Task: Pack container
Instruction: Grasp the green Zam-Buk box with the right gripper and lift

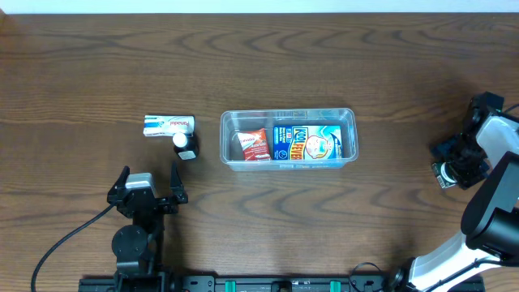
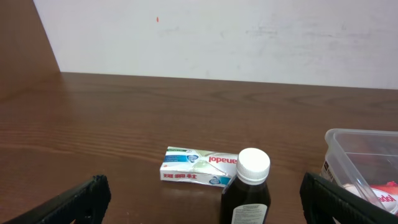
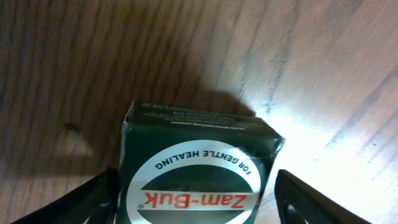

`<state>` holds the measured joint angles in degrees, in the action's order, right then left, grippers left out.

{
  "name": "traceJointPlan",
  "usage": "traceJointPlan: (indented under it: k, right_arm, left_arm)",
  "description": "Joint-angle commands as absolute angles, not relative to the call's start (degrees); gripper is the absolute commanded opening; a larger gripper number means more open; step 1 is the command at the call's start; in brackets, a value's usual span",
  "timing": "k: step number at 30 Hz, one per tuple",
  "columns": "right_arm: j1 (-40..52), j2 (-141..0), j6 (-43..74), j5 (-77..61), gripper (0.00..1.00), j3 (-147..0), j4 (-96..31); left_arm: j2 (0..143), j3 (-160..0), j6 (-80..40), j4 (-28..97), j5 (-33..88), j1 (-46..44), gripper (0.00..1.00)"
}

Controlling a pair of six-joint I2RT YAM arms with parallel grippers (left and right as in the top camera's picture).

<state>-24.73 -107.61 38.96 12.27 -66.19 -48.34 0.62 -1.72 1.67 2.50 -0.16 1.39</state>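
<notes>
The container (image 1: pixel 225 139) is sitting mid-table, holding a red packet (image 1: pixel 255 146) and a blue box (image 1: pixel 306 143). The left gripper (image 1: pixel 150 174) is gaping wide, empty, near a dark bottle (image 1: pixel 186 147) and a white box (image 1: pixel 169 125). The right gripper (image 3: pixel 197 177) is straddling a green box (image 3: pixel 199 146) at the table's right edge — whether it is actually gripping, I cannot tell.

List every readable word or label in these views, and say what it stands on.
"Zam-Buk": on the dark green cardboard box, printed upside down in the right wrist view.
"FOR GENTLE HEALING": same box, curved above the brand.
"Panadol": on the white cardboard box.
Too blurred or small to read: the blue box and red-and-white packet in the clear plastic container, and the dark bottle's label.
</notes>
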Motion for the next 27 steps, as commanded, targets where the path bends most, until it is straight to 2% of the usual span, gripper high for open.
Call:
traceJointPlan:
  k: [1,4,7,10,18,27]
  right_arm:
    - [-24.3,-107.1,38.7,11.5,0.75,-65.1,-47.6]
    - [-24.3,-107.1,38.5,11.5,0.72,-64.9,-47.3]
    - [-24.3,-107.1,37.2,11.5,0.59,-64.9,-46.7]
    - [-24.2,-107.1,35.1,11.0,0.53,-64.9,-45.8]
    - [-23.1,-107.1,27.4,1.6,0.57,-65.1,-41.7]
    - [-23.1,-103.4,13.0,-28.2,0.60,-68.8,-36.3]
  left_arm:
    - [0.2,-0.2,1.6,4.0,-0.5,1.2,0.98]
    - [0.2,-0.2,1.6,4.0,-0.5,1.2,0.98]
    - [0.2,-0.2,1.6,4.0,-0.5,1.2,0.98]
    - [0.2,-0.2,1.6,4.0,-0.5,1.2,0.98]
    - [0.2,-0.2,1.6,4.0,-0.5,1.2,0.98]
    - [0.2,-0.2,1.6,4.0,-0.5,1.2,0.98]
